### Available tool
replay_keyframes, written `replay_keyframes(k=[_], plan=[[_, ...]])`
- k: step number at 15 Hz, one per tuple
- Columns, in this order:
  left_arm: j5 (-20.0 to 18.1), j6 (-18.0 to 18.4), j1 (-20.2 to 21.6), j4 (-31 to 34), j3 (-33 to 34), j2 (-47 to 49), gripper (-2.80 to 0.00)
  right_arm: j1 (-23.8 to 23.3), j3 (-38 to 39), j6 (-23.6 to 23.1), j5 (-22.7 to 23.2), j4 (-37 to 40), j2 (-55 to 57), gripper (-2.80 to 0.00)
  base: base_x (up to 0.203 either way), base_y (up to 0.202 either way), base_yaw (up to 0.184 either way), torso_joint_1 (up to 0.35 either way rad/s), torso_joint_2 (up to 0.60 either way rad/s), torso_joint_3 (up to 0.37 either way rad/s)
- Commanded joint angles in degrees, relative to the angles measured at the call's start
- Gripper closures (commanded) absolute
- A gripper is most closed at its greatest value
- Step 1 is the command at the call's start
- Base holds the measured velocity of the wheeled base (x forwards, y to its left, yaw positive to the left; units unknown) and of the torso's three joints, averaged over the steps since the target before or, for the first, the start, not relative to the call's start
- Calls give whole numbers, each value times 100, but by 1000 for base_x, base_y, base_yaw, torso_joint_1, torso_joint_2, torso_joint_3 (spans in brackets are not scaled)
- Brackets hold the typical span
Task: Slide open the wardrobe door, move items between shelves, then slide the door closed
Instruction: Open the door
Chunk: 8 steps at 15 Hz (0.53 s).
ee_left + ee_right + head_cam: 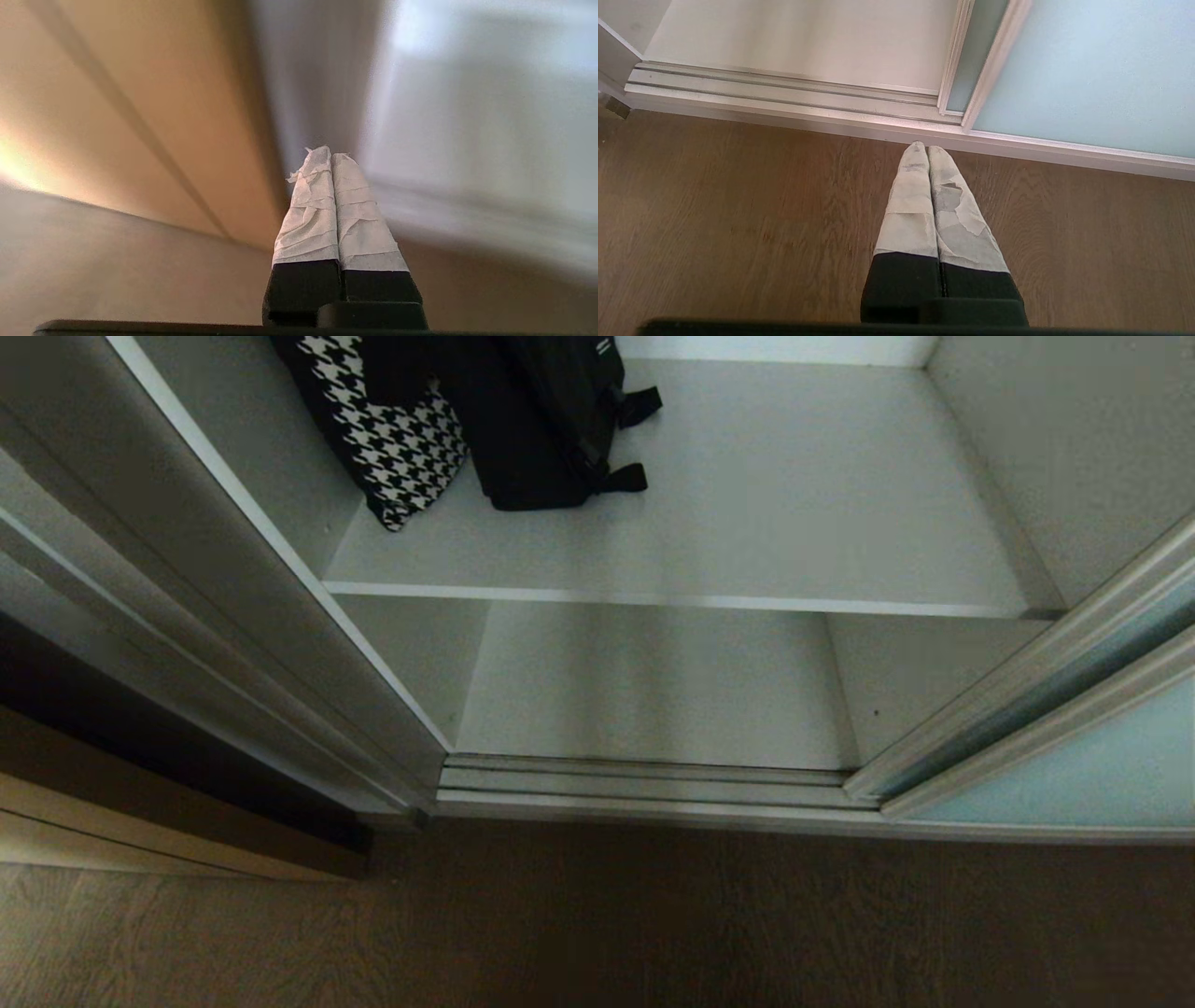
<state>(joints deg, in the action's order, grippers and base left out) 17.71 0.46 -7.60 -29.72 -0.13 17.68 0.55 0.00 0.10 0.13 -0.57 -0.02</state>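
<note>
Standing open, the sliding wardrobe door (1092,756) sits pushed to the right side of the head view, its frosted pale blue-green glass in a thin silver frame overlapping a second framed panel just behind it. The wardrobe interior is exposed between that door and the pale grey side frame (243,616) on the left. Of the shelves, the upper shelf (747,523) spans the opening with a paler front edge, and on its left rear part lie a black-and-white houndstooth bag (392,439) and a black backpack (541,420), touching each other, the backpack's straps trailing toward the middle. Below it, the lower board (653,681) runs down to the ridged silver floor track (653,789), which meets the brown wooden floor (597,924). A tan wooden panel (140,821) stands at the far left. Neither arm shows in the head view. The left gripper (331,156) has its tape-wrapped fingers pressed together with nothing between them, and it points toward a blurred tan surface and a pale grey one. The right gripper (928,148) also has its taped fingers closed and empty, hanging over the wooden floor just short of the track, near the door's lower left corner.
</note>
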Motion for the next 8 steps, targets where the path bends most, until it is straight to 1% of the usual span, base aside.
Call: replay_keyframes(k=[1,3,4,6,7,8], plan=[[-843,-11,29,802,22,-144,0,7,1,-1,4,-4,-15,0,0,0,0,0,0,0],[-1145,-25,31,1830,18,-142,0,7,8,-1,4,-4,-15,0,0,0,0,0,0,0],[-1271,-76,29,1977,21,-149,0,7,0,-1,4,-4,-15,0,0,0,0,0,0,0],[-1312,-222,31,1865,22,-143,0,6,8,-1,4,-4,-15,0,0,0,0,0,0,0],[-1374,-234,31,1787,22,-145,0,7,0,-1,4,-4,-15,0,0,0,0,0,0,0],[-1477,-181,26,1513,22,-142,0,7,3,-1,4,-4,-15,0,0,0,0,0,0,0]])
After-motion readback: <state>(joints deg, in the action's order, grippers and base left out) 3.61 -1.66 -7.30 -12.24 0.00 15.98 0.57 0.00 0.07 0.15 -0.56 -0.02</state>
